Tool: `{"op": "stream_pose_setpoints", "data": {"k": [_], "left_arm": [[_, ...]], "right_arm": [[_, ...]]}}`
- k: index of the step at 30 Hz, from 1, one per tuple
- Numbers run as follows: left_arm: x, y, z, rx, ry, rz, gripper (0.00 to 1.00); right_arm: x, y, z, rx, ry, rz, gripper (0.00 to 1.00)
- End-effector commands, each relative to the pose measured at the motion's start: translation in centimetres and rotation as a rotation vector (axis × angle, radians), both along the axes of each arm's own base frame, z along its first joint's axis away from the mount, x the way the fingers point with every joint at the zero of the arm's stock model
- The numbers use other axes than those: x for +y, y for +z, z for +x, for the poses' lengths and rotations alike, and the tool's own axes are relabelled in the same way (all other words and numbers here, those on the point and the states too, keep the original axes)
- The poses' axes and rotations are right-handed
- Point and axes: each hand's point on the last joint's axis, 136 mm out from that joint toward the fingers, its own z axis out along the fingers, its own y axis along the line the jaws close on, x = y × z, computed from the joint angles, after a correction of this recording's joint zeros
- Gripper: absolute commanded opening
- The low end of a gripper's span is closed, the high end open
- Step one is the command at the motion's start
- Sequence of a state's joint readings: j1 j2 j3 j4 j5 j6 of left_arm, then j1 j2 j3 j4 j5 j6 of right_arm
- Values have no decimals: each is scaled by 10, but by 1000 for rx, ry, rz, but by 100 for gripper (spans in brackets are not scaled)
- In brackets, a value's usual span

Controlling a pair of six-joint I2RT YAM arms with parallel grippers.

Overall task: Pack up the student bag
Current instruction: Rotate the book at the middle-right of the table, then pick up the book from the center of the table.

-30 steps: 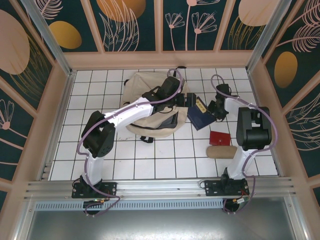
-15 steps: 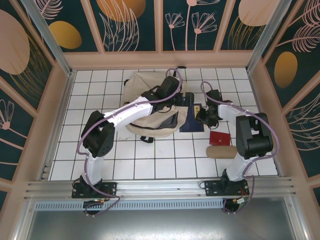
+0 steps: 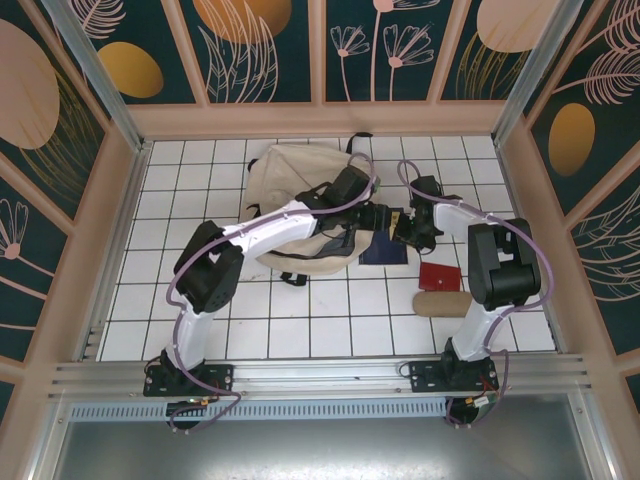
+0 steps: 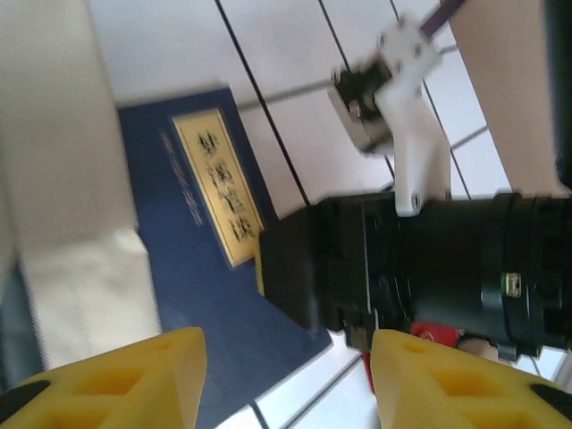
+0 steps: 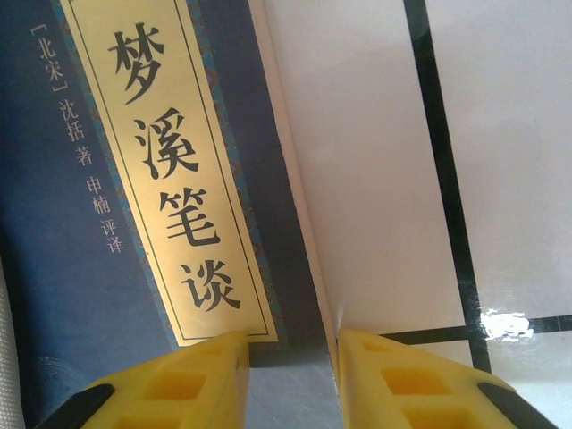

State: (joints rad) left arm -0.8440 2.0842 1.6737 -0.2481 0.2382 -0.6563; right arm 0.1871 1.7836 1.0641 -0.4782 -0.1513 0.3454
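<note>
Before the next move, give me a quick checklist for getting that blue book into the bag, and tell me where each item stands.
1. Left hand free: ok; fingers apart, nothing between them.
2. Right hand holding the book: cannot tell; its fingers straddle the book's edge.
3. Book inside the bag: not ok; it lies on the table at the bag's right side.
4. Bag mouth open: cannot tell; the left arm covers it.
5. Room between the hands: not ok; they crowd over the book.
</note>
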Motion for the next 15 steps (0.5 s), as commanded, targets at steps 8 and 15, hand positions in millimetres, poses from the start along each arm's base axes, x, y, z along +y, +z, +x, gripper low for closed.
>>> {"op": "stream_pose_setpoints", "data": {"k": [8, 15], "left_arm": [[14, -90, -22, 131, 34, 197, 35], [41, -125, -13, 118, 134, 342, 39]], "right_arm": [[3, -2, -9, 34, 21, 9, 28], [6, 3, -6, 26, 28, 23, 28]]}}
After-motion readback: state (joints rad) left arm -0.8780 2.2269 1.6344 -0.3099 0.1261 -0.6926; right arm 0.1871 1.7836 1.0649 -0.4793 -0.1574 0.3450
